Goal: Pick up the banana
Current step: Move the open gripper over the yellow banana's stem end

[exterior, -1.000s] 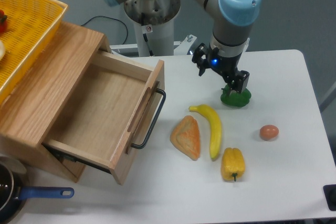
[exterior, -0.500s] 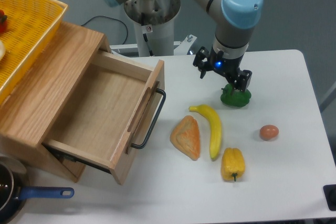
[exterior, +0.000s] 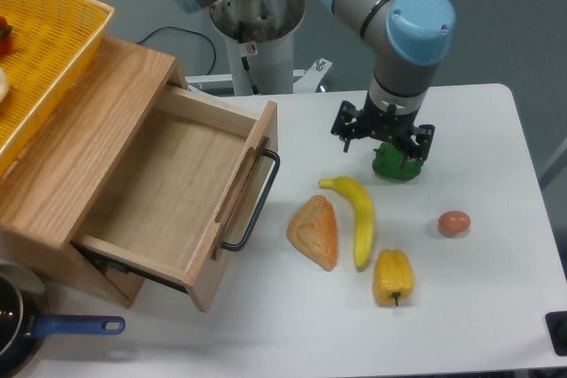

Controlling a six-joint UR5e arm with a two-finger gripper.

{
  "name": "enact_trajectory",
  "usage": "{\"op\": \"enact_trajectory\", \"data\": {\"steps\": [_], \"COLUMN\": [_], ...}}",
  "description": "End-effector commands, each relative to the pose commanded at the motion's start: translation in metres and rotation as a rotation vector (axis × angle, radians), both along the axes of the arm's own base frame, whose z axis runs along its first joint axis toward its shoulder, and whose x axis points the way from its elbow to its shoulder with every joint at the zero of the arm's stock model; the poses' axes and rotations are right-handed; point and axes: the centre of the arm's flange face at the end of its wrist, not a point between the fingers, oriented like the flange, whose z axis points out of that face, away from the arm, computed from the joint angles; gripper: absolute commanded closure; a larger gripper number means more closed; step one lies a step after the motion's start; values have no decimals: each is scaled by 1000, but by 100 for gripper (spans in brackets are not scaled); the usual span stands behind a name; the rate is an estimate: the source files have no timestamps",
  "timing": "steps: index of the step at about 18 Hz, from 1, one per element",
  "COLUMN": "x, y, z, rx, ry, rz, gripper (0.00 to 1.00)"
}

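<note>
The banana (exterior: 357, 217) is long, curved and plain yellow. It lies on the white table (exterior: 478, 307) with its stem end pointing up and left, between the pastry and the yellow pepper. My gripper (exterior: 384, 142) hangs above and to the right of the banana's stem end, apart from it. Its fingers are spread open and hold nothing. It stands just in front of a green vegetable, partly covering it.
An orange-brown wedge pastry (exterior: 315, 231) lies left of the banana. A yellow bell pepper (exterior: 392, 276) sits below it, a brown egg (exterior: 454, 223) to the right, a green vegetable (exterior: 398, 164) behind. An open wooden drawer (exterior: 168, 192) with a black handle (exterior: 254, 205) fills the left, under a yellow basket (exterior: 44, 50).
The gripper has shifted slightly right and down over the last second and has turned about its wrist. It stays open and empty. Nothing on the table has moved.
</note>
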Motion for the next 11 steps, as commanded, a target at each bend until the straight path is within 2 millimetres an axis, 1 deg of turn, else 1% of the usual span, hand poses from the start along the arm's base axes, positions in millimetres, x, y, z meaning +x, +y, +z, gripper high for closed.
{"op": "enact_trajectory", "data": {"steps": [1,2,5,7,11], "x": [-3,-4,-7,-10,-18], "y": [2,4,3,6,8], "z": [-12,-17,-25,-41,-58], "rx": [-11,-16,-20,-33,-43], "ry": [-17,-25,-37,-59,-73], "rz": [-2,-3,0,-5,-7], "gripper": [0,0,0,0,0]}}
